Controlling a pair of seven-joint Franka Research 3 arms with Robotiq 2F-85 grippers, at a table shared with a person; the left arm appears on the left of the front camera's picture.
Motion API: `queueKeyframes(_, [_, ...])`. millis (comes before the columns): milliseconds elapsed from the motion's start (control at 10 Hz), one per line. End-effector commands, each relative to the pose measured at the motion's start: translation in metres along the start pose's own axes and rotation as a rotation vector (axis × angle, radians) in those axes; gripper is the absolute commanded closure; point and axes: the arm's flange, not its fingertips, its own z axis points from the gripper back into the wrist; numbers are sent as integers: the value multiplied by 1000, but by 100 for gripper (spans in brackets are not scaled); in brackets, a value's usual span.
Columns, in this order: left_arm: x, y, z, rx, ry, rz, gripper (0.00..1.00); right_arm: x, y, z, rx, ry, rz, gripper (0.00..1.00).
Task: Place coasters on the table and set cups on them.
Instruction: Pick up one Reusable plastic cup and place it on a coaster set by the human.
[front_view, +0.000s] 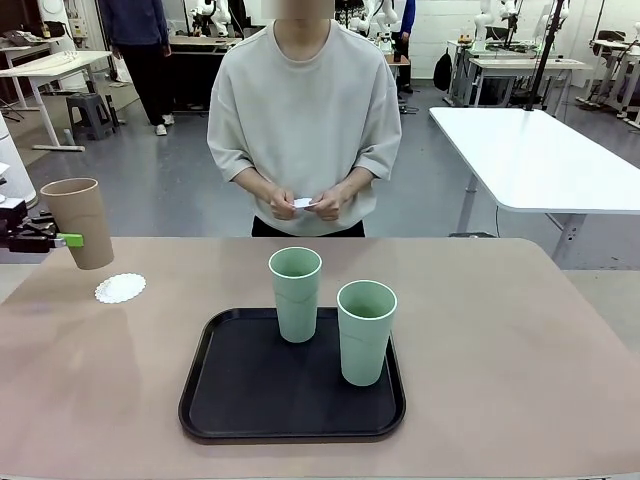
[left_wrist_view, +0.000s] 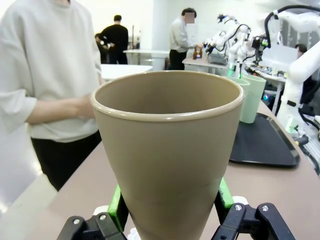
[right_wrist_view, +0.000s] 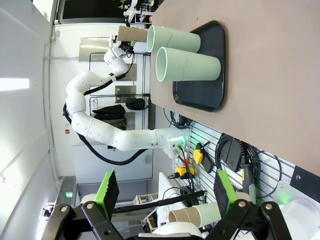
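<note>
My left gripper (front_view: 70, 240) is shut on the tan-brown cup (front_view: 80, 222), holding it upright in the air at the table's far left. In the left wrist view the tan-brown cup (left_wrist_view: 167, 150) stands between the green pads (left_wrist_view: 116, 207). One white coaster (front_view: 120, 288) lies on the table (front_view: 500, 330) just right of and below the held cup. Two mint green cups (front_view: 296, 293) (front_view: 366, 332) stand on the black tray (front_view: 290, 400). My right gripper (right_wrist_view: 165, 192) is open and holds nothing, off to the side of the table. The person holds a small white coaster (front_view: 303, 203) in both hands.
The person stands at the table's far edge, facing me. The tray (right_wrist_view: 210, 75) with both mint cups (right_wrist_view: 187, 65) sits in the middle near my side. A white-topped table (front_view: 540, 150) stands behind on the right.
</note>
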Motion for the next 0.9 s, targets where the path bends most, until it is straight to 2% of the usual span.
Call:
queueKeyframes(0, [-2, 7, -7, 12, -21, -33, 16, 0, 0, 0, 9, 2, 3, 0])
queueKeyframes(800, [-24, 7, -22, -5, -6, -23, 16, 0, 0, 0, 9, 2, 3, 0])
